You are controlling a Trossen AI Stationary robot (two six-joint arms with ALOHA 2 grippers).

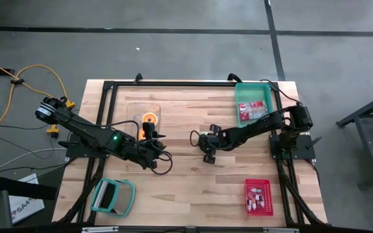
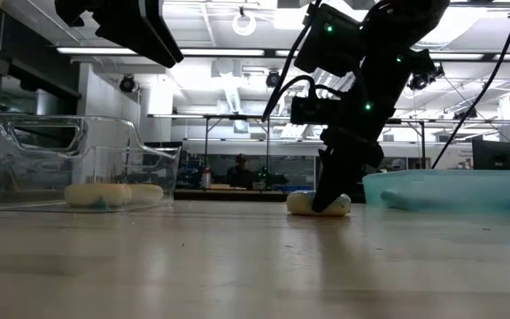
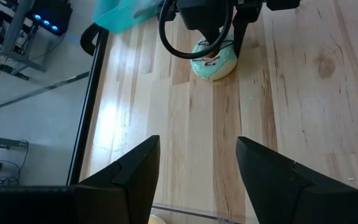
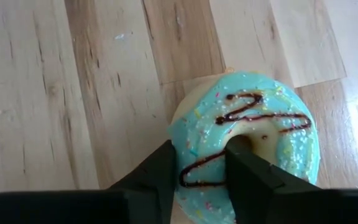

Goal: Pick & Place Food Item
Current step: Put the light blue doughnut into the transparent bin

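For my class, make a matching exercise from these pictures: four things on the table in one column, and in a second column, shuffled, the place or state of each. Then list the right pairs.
Things:
1. doughnut
2. teal tray
3. red basket
4. left gripper

Places or states:
A. near the table's front edge, on the right arm's side
B. open, holding nothing
C. at the table's far corner, on the right arm's side
D. on the wood, between the fingers of the right gripper

Pairs: 1-D, 2-C, 3-A, 4-B

The donut point(image 4: 247, 143) lies mid-table point(image 1: 193, 188), between the clear container point(image 1: 145, 120) and the tray point(image 1: 255, 102).
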